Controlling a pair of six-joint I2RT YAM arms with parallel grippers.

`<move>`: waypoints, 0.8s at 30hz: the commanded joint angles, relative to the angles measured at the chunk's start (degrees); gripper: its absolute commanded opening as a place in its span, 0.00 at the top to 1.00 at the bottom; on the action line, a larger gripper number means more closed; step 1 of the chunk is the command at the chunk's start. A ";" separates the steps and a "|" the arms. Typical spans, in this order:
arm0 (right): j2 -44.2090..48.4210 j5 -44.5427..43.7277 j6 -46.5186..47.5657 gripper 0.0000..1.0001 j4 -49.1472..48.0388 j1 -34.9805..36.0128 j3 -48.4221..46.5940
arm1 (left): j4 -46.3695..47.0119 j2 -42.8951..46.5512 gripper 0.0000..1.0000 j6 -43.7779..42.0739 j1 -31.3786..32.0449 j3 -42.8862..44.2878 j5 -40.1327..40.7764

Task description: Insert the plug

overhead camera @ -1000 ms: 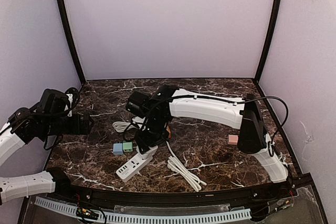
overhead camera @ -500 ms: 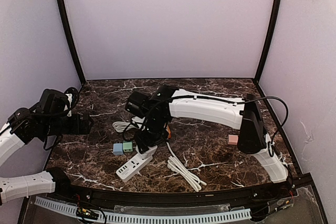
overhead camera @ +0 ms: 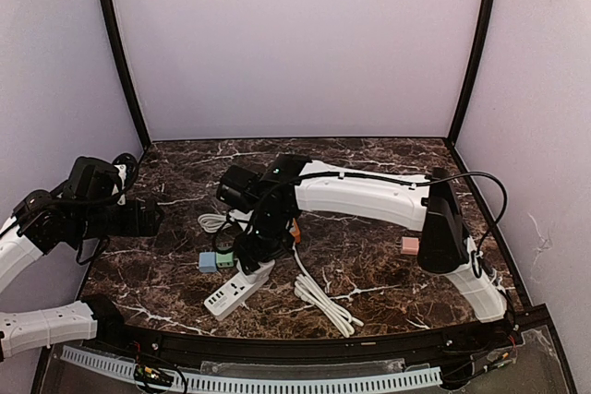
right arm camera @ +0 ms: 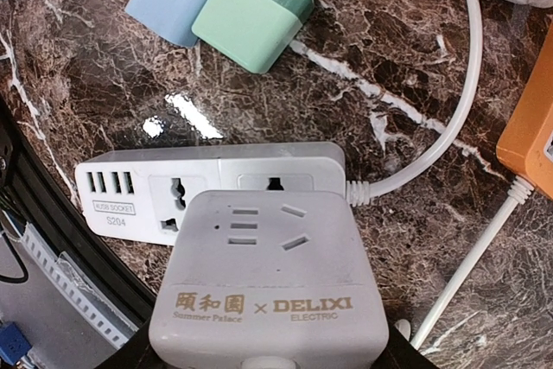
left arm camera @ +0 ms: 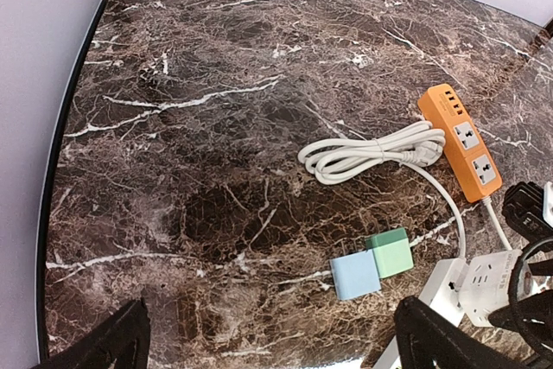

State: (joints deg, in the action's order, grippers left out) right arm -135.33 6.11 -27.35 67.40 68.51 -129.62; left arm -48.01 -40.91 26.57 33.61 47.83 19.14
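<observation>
My right gripper [overhead camera: 251, 256] is shut on a white cube plug adapter [right arm camera: 268, 283] marked DELIXI, its fingers mostly hidden below the frame in the right wrist view [right arm camera: 268, 353]. The cube hangs just over the cable end of the white power strip [right arm camera: 173, 192], covering part of the strip's end socket. The strip lies at the front of the table [overhead camera: 233, 291] and also shows in the left wrist view [left arm camera: 484, 278]. My left gripper [left arm camera: 276, 343] is open and empty, hovering at the table's left side [overhead camera: 152, 217].
A blue cube plug [overhead camera: 207, 262] and a green one [overhead camera: 224, 258] lie touching left of the strip. An orange power strip [left arm camera: 460, 138] with a coiled white cable [left arm camera: 371, 151] lies behind. A white cable bundle [overhead camera: 323, 300] and a pink cube [overhead camera: 409, 245] lie right.
My right gripper has barely moved with the white cube adapter, still over the white power strip. The left arm has barely moved.
</observation>
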 commanded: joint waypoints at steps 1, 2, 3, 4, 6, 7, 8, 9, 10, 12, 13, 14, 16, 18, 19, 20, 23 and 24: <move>0.56 -1.55 -0.86 1.00 -0.31 0.65 0.69 | -0.23 0.47 0.01 0.24 0.06 -0.81 0.71; 0.69 -1.87 -0.93 1.00 -0.20 0.65 0.87 | -0.20 0.54 0.01 0.24 0.06 -0.81 0.68; 0.75 -2.35 -1.01 1.00 -0.01 0.59 1.01 | -0.22 0.55 0.01 0.24 0.06 -0.81 0.67; 0.81 -2.74 -1.15 1.00 0.29 0.58 1.03 | -0.22 0.63 0.01 0.24 0.06 -0.81 0.66; 0.81 -3.30 -1.29 1.00 0.88 0.66 0.98 | -0.18 0.73 0.01 0.28 0.06 -0.88 0.71; 0.89 -3.37 -1.30 1.00 1.03 0.62 1.02 | -0.17 0.80 0.01 0.26 0.01 -0.89 0.72; 0.86 -3.36 -1.30 1.00 1.11 0.61 1.08 | -0.16 0.81 0.01 0.31 0.05 -0.90 0.73; 0.82 -3.24 -1.30 1.00 1.26 0.65 1.14 | -0.20 0.89 0.01 0.32 0.05 -0.90 0.79; 0.83 -3.17 -1.30 1.00 1.52 0.66 1.19 | -0.19 0.90 0.01 0.33 0.06 -0.90 0.76; 0.93 -3.33 -1.30 1.00 1.74 0.69 1.40 | -0.24 0.96 0.01 0.33 0.06 -0.90 0.80; 1.02 -3.44 -1.31 1.00 2.04 0.66 1.40 | -0.24 1.06 0.01 0.33 0.06 -0.90 0.85; 1.07 -3.53 -1.24 1.00 2.29 0.74 1.36 | -0.24 1.07 0.01 0.33 0.06 -0.90 0.87; 1.33 -3.56 -1.21 1.00 2.67 0.73 1.31 | -0.25 1.09 0.01 0.38 0.06 -0.90 0.90; 1.59 -3.28 -1.21 1.00 3.04 0.82 1.30 | -0.24 1.19 0.01 0.41 0.06 -0.90 0.92; 1.64 -3.04 -1.07 1.00 3.13 0.90 1.34 | -0.31 1.18 0.01 0.41 0.06 -0.90 0.96; 1.58 -2.81 -0.97 1.00 3.44 0.94 1.31 | -0.32 1.18 0.01 0.41 0.01 -0.90 0.96; 1.27 -2.43 -0.74 1.00 4.28 1.29 1.03 | -0.37 1.33 0.01 0.42 -0.01 -0.90 0.99; 1.21 -2.42 -0.62 1.00 4.69 1.35 1.04 | -0.35 1.34 0.01 0.42 0.02 -0.94 1.10</move>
State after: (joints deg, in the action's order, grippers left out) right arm -135.28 4.84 -28.14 67.61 68.75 -129.36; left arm -48.01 -40.03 26.61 33.61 47.83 19.33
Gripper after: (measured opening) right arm 0.580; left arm 0.987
